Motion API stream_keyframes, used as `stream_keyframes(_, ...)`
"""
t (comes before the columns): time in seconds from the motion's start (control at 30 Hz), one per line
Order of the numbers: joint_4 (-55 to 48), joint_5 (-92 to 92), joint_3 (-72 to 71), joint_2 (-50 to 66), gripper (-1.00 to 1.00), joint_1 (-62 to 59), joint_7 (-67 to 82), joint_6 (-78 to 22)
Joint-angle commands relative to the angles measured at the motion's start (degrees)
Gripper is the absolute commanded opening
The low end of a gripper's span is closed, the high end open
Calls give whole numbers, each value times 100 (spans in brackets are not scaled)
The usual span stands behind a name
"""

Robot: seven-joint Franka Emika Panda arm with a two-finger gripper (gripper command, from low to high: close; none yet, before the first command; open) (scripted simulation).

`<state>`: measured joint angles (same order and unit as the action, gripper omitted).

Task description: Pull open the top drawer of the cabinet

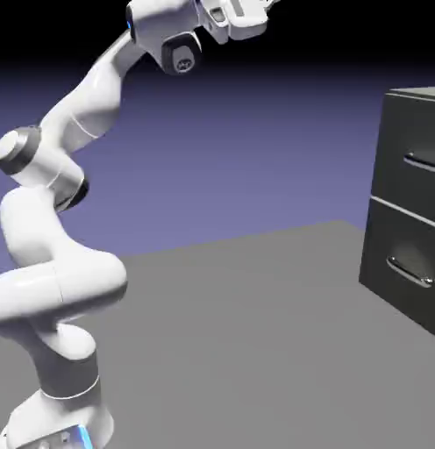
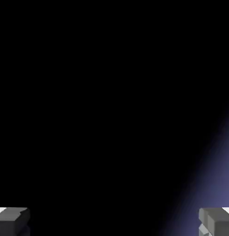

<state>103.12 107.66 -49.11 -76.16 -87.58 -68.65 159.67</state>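
Standing at exterior view's right edge, cabinet point(image 1: 412, 206) resting on grey surface point(image 1: 247, 342), partly cut off by frame. Top drawer point(image 1: 416, 145) sitting flush, looking fully closed; silver handle point(image 1: 423, 161) untouched. Lower drawer point(image 1: 405, 259) likewise closed. Arm point(image 1: 59, 237) rearing up high at upper left, hand running off top of frame, well apart from cabinet. Gripper point(image 2: 114, 221) in hand view showing fingertips point(image 2: 12, 219) spread wide, nothing between them, facing dark backdrop. Judging: nothing done yet; reaching, grasping, pulling all remaining.
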Motion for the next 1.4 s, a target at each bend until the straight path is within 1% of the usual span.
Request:
stream_keyframes(0.0,-134,250,-114,-101,0,-205,-61,-33)
stream_keyframes(0.63,-2679,4984,-2273,-2014,0,-4086,-1212,-664)
stream_keyframes(0.7,-2719,5057,-2307,-2043,0,-4146,-1230,-673)
stream_keyframes(1.07,-5001,4504,-2112,-1840,0,-5519,-2099,191)
stream_keyframes(1.1,-5024,4498,-2110,-1838,0,-5533,-2108,200)
stream_keyframes(1.13,-5024,4498,-2110,-1838,-100,-5533,-2108,200)
stream_keyframes(1.17,-5024,4498,-2110,-1838,-100,-5533,-2108,200)
stream_keyframes(1.37,-3779,4876,-2116,-2037,-100,-4824,-1692,-300)
